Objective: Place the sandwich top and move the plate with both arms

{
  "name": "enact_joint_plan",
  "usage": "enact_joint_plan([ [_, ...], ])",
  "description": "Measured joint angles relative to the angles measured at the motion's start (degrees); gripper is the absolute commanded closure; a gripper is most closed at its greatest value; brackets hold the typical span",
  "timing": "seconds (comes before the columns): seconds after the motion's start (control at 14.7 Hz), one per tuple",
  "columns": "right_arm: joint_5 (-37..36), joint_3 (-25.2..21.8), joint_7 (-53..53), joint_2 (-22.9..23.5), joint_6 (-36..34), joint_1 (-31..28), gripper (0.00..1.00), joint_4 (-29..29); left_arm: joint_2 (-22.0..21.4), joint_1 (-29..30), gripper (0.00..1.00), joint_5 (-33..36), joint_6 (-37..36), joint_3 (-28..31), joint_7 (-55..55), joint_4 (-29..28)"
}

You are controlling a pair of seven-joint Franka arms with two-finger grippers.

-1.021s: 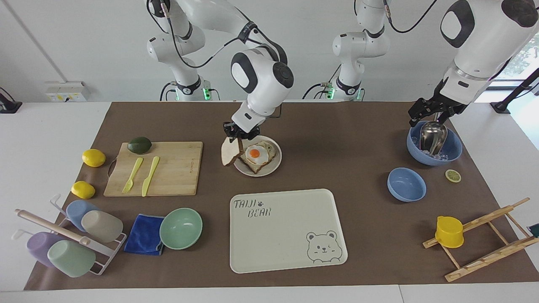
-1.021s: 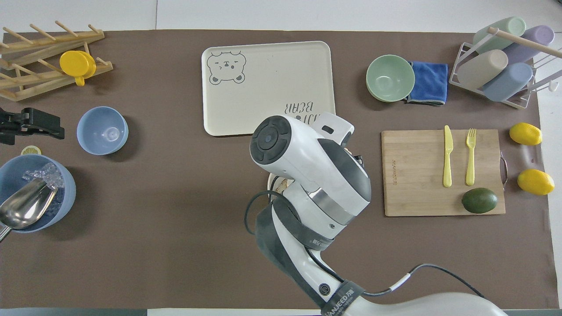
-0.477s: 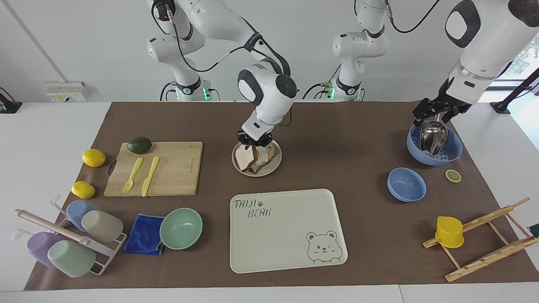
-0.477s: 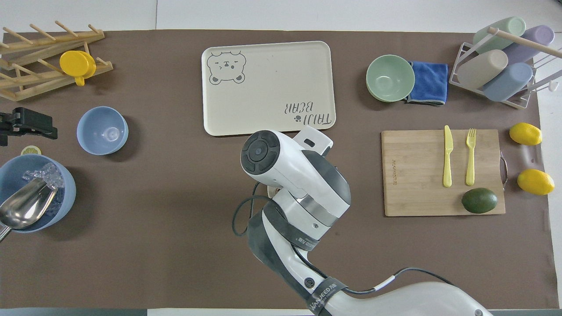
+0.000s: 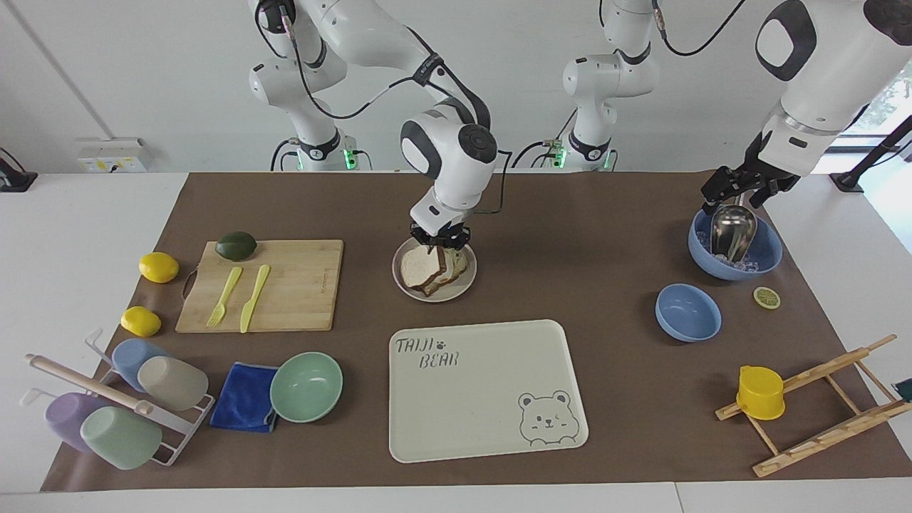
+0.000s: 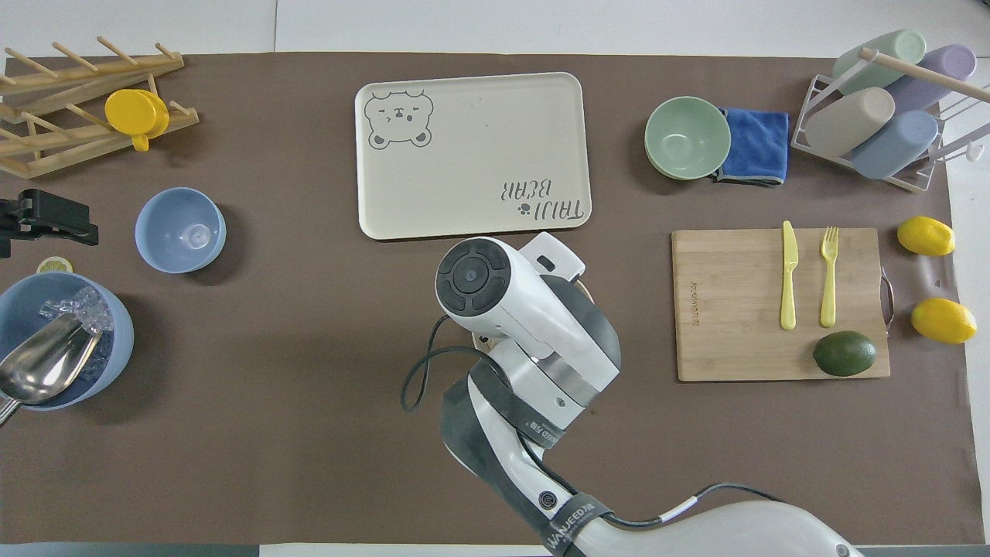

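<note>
The sandwich top (image 5: 415,267) is lying on the stacked bread on the plate (image 5: 456,289), leaning toward the right arm's end of the table. We are seeing the plate sitting mid-table, nearer to the robots than the cream tray (image 5: 487,389) and beside the cutting board (image 5: 262,285). Our right gripper (image 5: 440,243) is hanging right over the slice's upper edge; we cannot tell whether its fingers are gripping or parted. From overhead, the right arm is covering the plate almost completely. Our left gripper (image 5: 734,191) is waiting over the blue bowl (image 5: 762,262) holding ice and a metal scoop (image 5: 732,229), its fingers wide open.
</note>
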Motion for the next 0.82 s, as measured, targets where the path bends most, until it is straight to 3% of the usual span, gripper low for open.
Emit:
enact_joint_plan([
  [0.07,0.27,0.0,0.17,0.0,0.61,0.02,0.53,-0.14,0.0,0.1,0.0,0.0,0.01,0.0,0.0,0.0],
  [0.2,1.54,0.0,0.28,0.0,1.78,0.02,0.39,-0.48,0.0,0.18,0.0,0.0,0.01,0.0,0.0,0.0],
  [0.27,2.51,0.0,0.3,0.0,2.47,0.02,0.37,-0.6,0.0,0.2,0.0,0.0,0.01,0.0,0.0,0.0],
  [0.41,3.99,0.0,0.32,0.0,3.21,0.02,0.21,-0.75,0.0,0.21,0.0,0.0,0.01,0.0,0.0,0.0],
  [0.48,4.31,0.0,0.33,0.0,3.56,0.02,0.2,-0.8,0.0,0.21,0.0,0.0,0.01,0.0,0.0,0.0],
  [0.61,4.51,0.0,0.36,0.0,3.8,0.02,0.0,-0.8,0.0,0.22,0.0,0.0,0.01,0.0,0.0,0.0],
  [0.82,7.57,-0.13,0.56,-0.48,4.83,-0.61,0.0,-0.12,0.0,0.22,0.0,0.0,0.01,-0.01,0.0,0.0],
])
